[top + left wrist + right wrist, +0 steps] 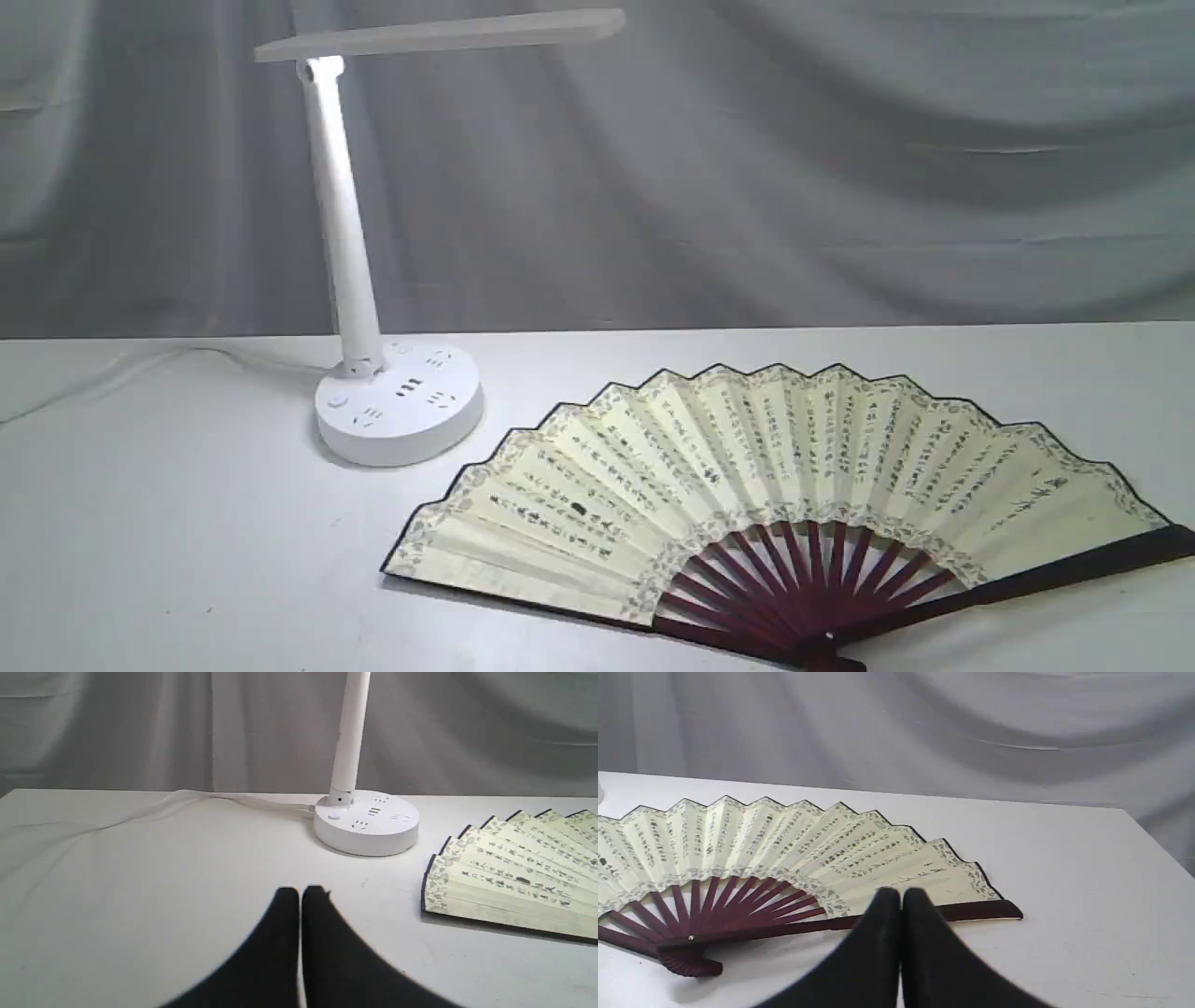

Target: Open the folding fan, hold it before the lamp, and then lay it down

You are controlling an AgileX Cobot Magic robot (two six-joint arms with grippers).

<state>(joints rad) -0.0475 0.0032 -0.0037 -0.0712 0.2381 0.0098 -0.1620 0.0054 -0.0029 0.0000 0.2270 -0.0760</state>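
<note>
Left fingers [285, 914] are seen pressed together, nothing pinched, over bare surface [187, 523] by the front edge. Right fingers [885, 914] are likewise pressed together and empty, aimed at the right guard of the folding fan [775, 467]; they are not touching it. The fan is spread fully and laid flat along the front edge, toward the right front corner. Further back, nearer the rear edge, the lamp [341, 224] is stood, near the fan's left tip, not touching. Lay-down is judged done; nothing more is called for.
</note>
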